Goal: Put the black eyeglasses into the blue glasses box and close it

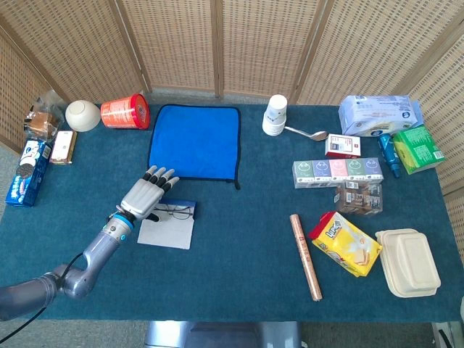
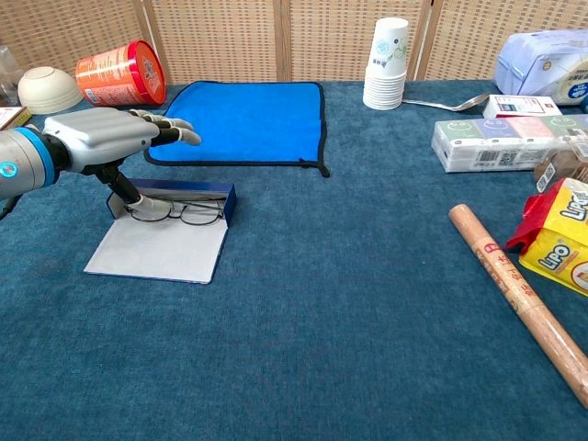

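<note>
The left hand (image 2: 106,140) hovers flat, fingers spread and holding nothing, over the left end of the open blue glasses box (image 2: 175,204), where the black eyeglasses (image 2: 179,213) lie. Both views show its thumb (image 2: 122,190) reaching down beside the box's left end. Across the bench (image 2: 331,303), a yellow snack bag (image 2: 559,248) reads "Lipo".
</note>
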